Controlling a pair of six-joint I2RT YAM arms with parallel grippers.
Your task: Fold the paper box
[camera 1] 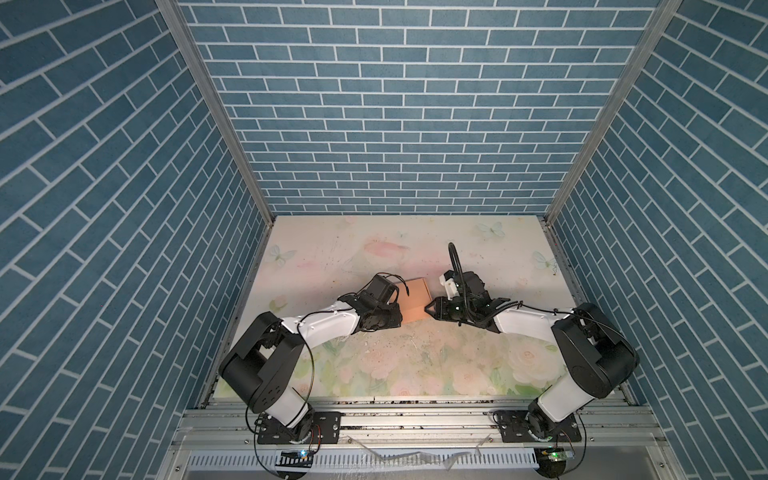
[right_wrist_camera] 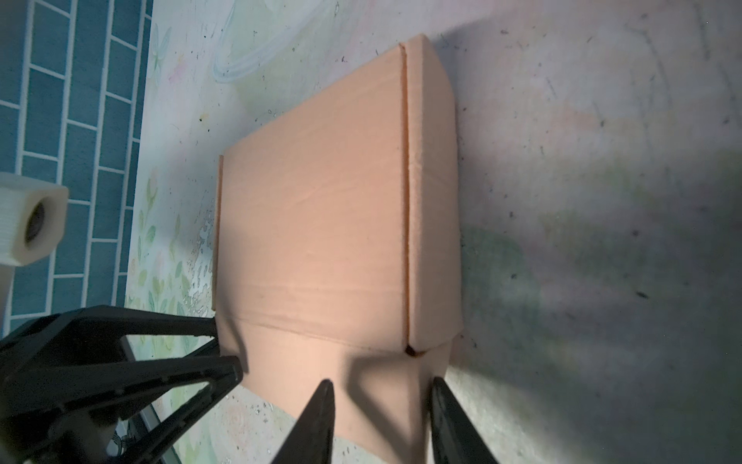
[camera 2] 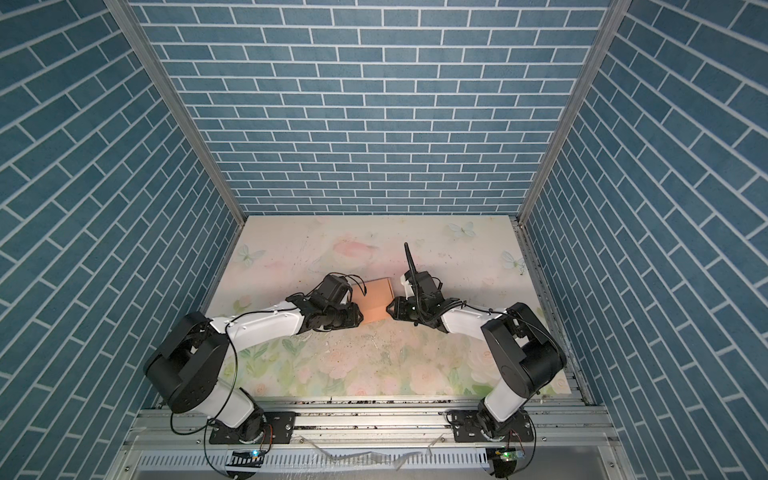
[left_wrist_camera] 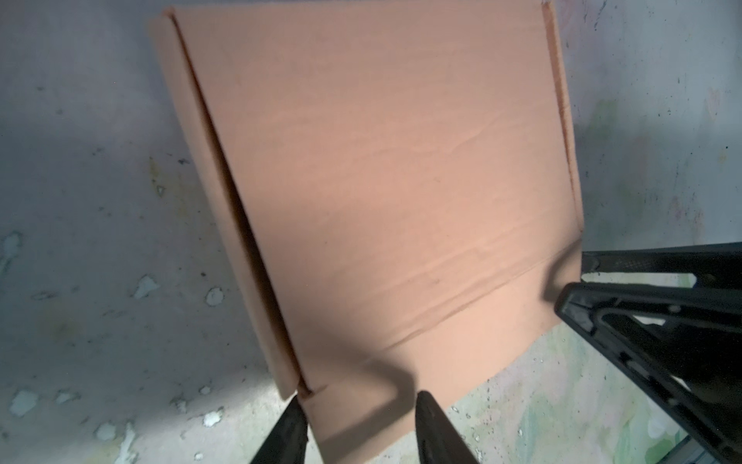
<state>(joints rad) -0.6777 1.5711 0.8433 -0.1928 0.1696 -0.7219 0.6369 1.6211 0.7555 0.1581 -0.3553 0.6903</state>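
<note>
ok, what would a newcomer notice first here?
The peach paper box sits mid-way across the floral tabletop, lid down and front flap untucked. The left claw and right claw flank its near edge from opposite sides, jaws apart. Blue brick-pattern walls enclose it all.

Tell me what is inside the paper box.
The paper box lies closed on the table, lid down. Only a dark slit along one lid edge shows in the left wrist view; the inside is covered.
</note>
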